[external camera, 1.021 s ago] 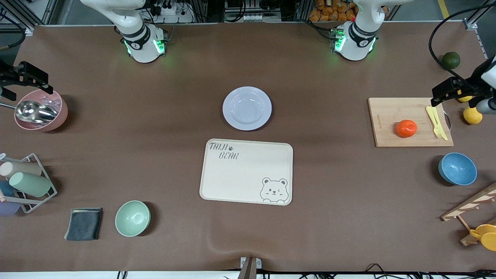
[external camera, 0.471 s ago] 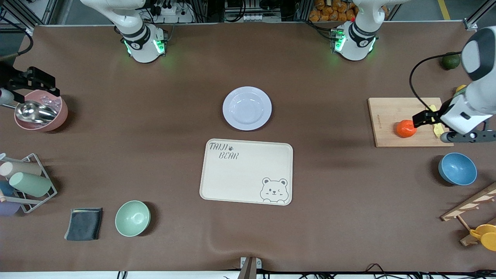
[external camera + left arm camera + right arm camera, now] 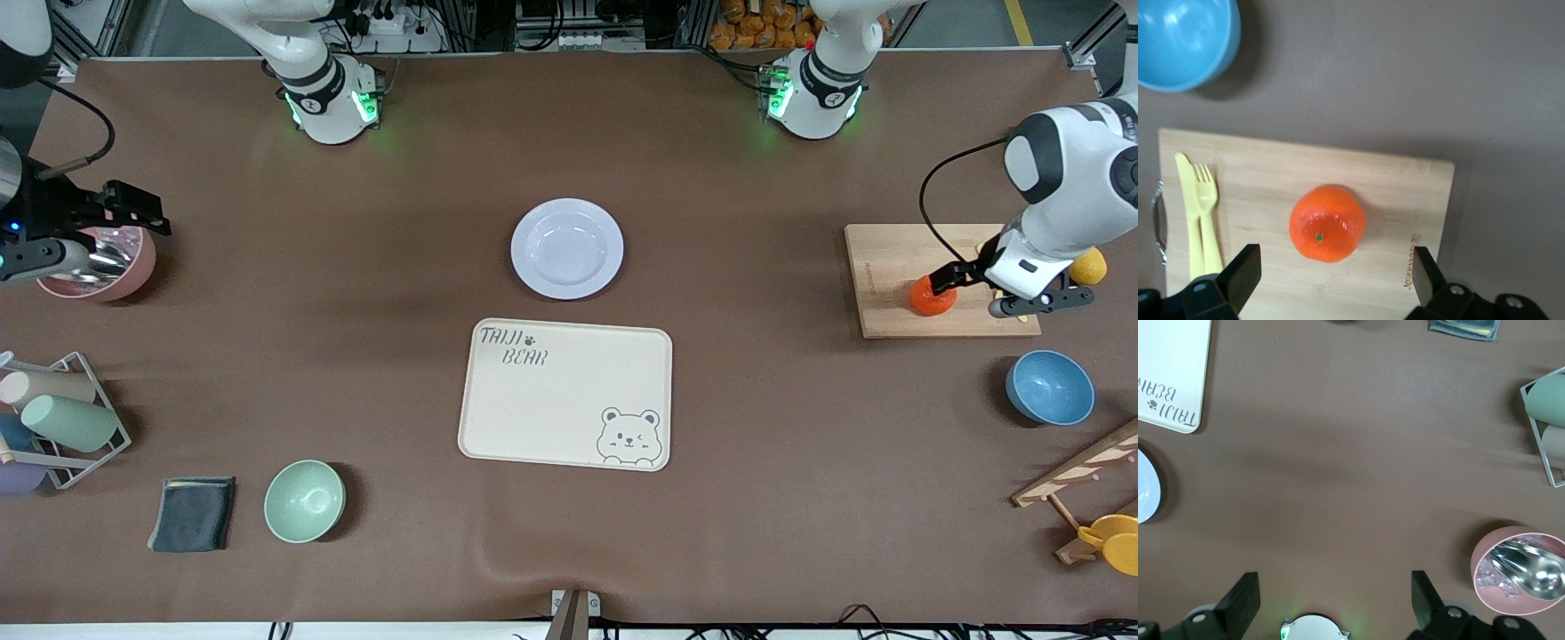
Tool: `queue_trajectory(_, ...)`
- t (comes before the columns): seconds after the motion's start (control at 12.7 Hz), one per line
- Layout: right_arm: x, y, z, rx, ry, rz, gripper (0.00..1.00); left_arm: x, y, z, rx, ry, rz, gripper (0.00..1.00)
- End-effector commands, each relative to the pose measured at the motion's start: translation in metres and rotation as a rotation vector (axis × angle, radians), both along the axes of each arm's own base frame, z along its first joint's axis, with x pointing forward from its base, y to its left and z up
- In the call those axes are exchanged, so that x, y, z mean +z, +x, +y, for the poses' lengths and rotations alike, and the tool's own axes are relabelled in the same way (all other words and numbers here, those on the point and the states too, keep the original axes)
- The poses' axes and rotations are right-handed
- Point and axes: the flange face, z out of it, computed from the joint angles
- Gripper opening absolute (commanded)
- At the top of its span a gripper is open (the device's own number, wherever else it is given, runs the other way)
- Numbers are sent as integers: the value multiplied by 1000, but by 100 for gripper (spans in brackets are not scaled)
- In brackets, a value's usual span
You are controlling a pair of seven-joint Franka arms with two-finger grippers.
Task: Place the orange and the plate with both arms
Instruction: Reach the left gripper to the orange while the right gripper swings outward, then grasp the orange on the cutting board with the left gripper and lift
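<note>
Left tool hangs over the wooden cutting board at the left arm's end of the bench, fingers spread wide w/ the orange between them in the left wrist view; fingertips not touching the fruit there. Orange sits on the board, beside a pale yellow fork & knife lying on the same board. Blue bowl sits on the bench nearer the front cam than the board; a yellow lemon shows just past the board's edge, partly hidden by the arm. Plate lies upright & bare mid-bench, just apart from the cream bear tray, which is nearer the front cam. Right tool hovers by the pink bowl w/ metal scoop at the right arm's end, fingers wide apart, gripping nothing. Also on the bench: mint green bowl, dark folded cloth, wire rack of cups.
</note>
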Motion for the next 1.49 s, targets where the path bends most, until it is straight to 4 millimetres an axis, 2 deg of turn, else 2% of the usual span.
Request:
queue_trajectory(0.0,-32,5,3,-36,130,67,100,-17,2,2,-18,9,0,100)
queue_trajectory(0.24,-77,7,3,-70,199,128,100,-47,-1,20,-49,-9,24,100)
queue_trajectory(0.39,-104,8,7,-101,267,149,100,-65,-4,40,-76,-19,11,100)
queue_trajectory(0.79,-154,3,21,-148,374,219,100,-77,-7,39,-62,-28,28,100)
queue_trajectory(0.94,-188,5,23,-205,481,268,100,-81,-9,37,-62,-31,36,100)
queue_trajectory(1.41,-237,10,33,-232,533,310,100,-102,-13,37,-60,-49,74,100)
